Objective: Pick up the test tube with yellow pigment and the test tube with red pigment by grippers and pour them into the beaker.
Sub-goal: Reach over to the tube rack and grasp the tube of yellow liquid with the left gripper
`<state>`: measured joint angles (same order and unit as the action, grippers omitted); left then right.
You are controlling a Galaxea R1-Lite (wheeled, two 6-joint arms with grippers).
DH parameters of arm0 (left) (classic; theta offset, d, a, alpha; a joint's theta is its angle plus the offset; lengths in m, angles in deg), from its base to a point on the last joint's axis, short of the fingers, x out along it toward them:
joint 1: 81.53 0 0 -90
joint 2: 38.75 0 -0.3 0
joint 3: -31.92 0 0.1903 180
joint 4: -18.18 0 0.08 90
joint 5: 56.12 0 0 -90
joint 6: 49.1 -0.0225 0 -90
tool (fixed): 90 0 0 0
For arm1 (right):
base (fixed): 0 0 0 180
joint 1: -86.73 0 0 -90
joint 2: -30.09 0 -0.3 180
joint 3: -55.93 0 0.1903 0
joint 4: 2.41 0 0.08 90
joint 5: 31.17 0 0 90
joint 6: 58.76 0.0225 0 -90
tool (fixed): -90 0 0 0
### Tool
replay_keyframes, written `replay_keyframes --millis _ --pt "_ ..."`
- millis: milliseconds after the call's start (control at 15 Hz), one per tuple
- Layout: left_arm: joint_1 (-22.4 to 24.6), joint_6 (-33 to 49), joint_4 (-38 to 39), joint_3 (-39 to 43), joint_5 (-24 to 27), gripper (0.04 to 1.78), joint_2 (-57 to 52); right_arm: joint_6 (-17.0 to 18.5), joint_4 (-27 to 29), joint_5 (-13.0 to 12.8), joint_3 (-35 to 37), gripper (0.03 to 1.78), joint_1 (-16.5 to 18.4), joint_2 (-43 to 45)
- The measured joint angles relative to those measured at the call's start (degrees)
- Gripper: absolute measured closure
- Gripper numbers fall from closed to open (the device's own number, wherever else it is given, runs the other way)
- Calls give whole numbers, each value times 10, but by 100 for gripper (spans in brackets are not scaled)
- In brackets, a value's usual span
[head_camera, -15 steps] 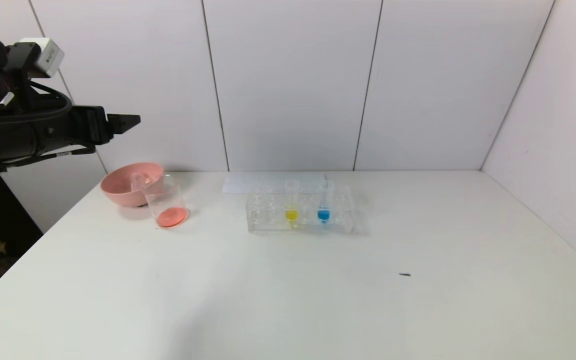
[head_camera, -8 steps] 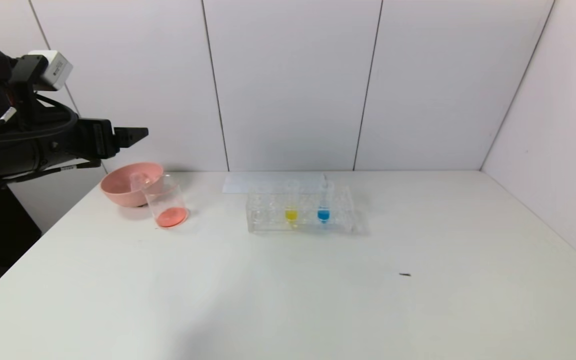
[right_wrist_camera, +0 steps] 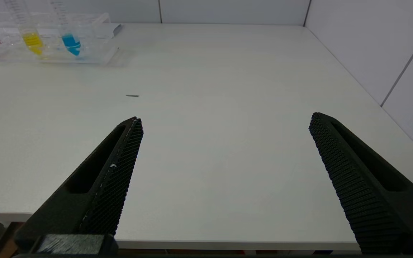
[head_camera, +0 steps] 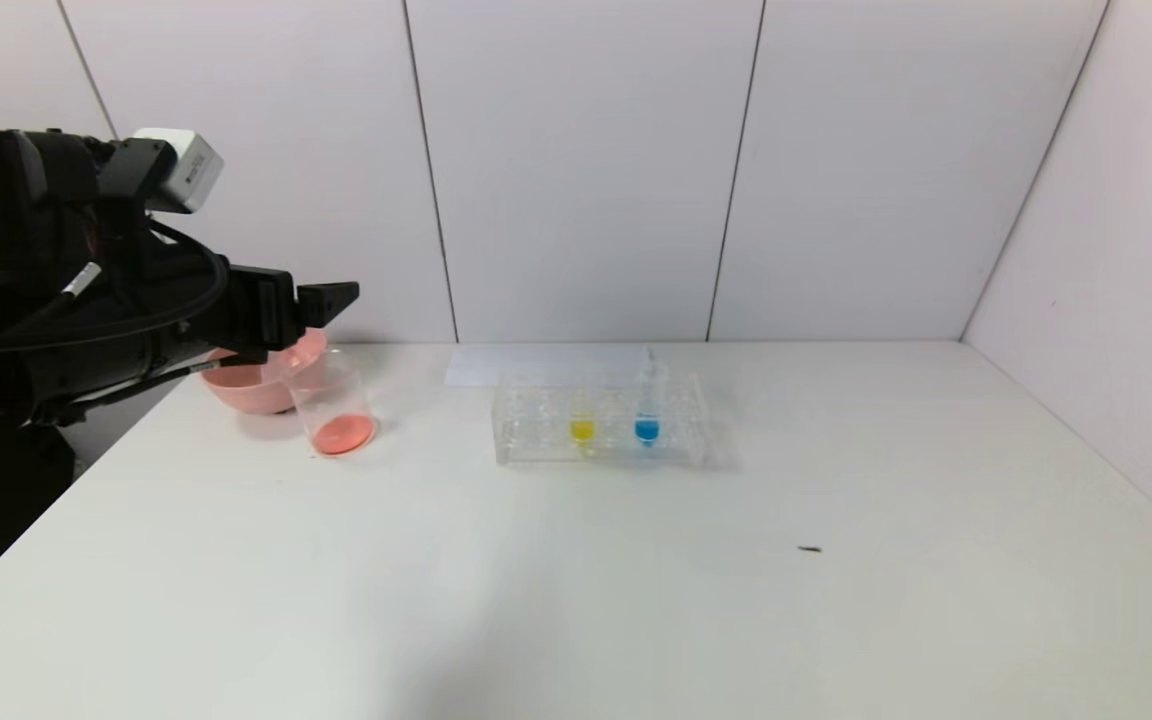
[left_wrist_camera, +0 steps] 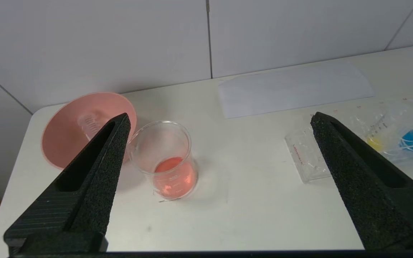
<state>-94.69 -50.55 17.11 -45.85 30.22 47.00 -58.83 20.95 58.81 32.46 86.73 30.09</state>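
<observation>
The test tube with yellow pigment [head_camera: 583, 418] stands upright in a clear rack [head_camera: 536, 425] at mid-table, also seen in the right wrist view [right_wrist_camera: 31, 37]. The beaker [head_camera: 333, 405] stands left of the rack with red-orange liquid in its bottom [left_wrist_camera: 172, 175]. No test tube with red pigment is in view. My left gripper [head_camera: 333, 297] hangs open and empty in the air above the pink bowl and beaker, its fingers wide apart [left_wrist_camera: 219, 115]. My right gripper [right_wrist_camera: 225, 117] is open and empty, low over the table's near edge on the right.
A pink bowl [head_camera: 236, 385] sits behind the beaker, touching it, with a clear empty tube [left_wrist_camera: 89, 122] lying inside. A blue-liquid tube [head_camera: 647, 420] stands beside the yellow one. White paper [head_camera: 536, 365] lies behind the rack. A small dark speck [head_camera: 810, 549] lies on the table.
My left arm has swung right and lower, its gripper now over the bowl and beaker. The gripper stayed open. Tubes, rack and beaker have not moved.
</observation>
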Motion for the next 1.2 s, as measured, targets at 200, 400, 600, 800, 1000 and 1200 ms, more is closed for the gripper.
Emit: replay_keyframes --millis 200,400,600,800,1000,1200 --pt "-34 11 28 13 -3 6 8 0 0 0 0 11 0 0" --pt "-61 34 33 20 -15 6 22 0 0 0 0 11 0 0" --pt "-79 41 71 24 -28 6 45 0 0 0 0 11 0 0" --pt "-99 41 125 31 -36 6 74 0 0 0 0 11 0 0" --pt "-125 48 147 34 -38 6 100 0 0 0 0 11 0 0" --pt "-144 58 160 40 -39 6 113 0 0 0 0 11 0 0"
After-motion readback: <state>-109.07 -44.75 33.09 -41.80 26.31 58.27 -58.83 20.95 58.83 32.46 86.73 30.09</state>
